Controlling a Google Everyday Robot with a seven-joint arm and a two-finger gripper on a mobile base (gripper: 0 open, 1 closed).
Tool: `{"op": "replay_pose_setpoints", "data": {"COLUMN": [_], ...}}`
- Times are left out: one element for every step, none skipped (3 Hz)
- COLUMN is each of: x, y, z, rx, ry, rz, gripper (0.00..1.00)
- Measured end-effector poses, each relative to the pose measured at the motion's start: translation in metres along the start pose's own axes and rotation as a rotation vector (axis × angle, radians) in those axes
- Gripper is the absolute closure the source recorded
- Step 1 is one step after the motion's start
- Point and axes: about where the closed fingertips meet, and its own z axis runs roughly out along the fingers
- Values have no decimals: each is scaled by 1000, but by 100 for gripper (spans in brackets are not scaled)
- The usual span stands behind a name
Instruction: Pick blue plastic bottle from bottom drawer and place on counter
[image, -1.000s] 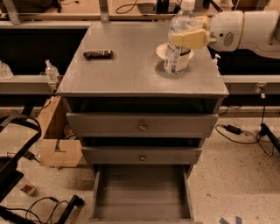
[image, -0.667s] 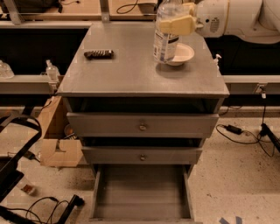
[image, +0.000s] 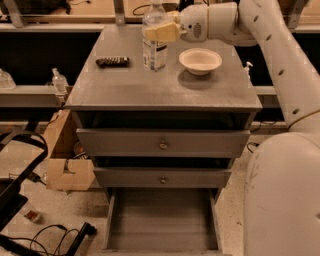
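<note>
A: Camera view. The gripper (image: 159, 33) is at the far side of the counter (image: 150, 92), clamped on the upper part of the bottle (image: 154, 50).

B: What changed?

A: A second ago the bottle was right over the white bowl (image: 200, 60). Now it's been carried left and stands just left of the bowl, apart from it, with a dark bar-shaped thing (image: 112, 61) further left.

B: So the task?

A: Nearly done, I'd say. The bottom drawer (image: 162, 220) is pulled out with nothing in it, and the bottle is already up top. What's left looks like setting it down and letting go.

B: Is it down?

A: Can't tell. The base looks level with the counter top, but whether it touches or hangs just above isn't clear.

B: What else is hidden?

A: Only part of the far yellowish finger (image: 162, 32) shows; the rest is behind the bottle. The cap is cut off at the top edge, and the label is too blurred to read. The arm's big white body (image: 282, 200) blocks the near right corner.
</note>
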Motion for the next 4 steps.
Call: {"op": "replay_pose_setpoints", "data": {"x": [31,65,80,72], "y": [-14,-22,-25,-25], "z": [43,72,80,78], "rx": [-23,-34,-31,-31], "ry": [53,94,101,101], "rz": [34,70,84,84], "gripper": [100,100,100,88]}}
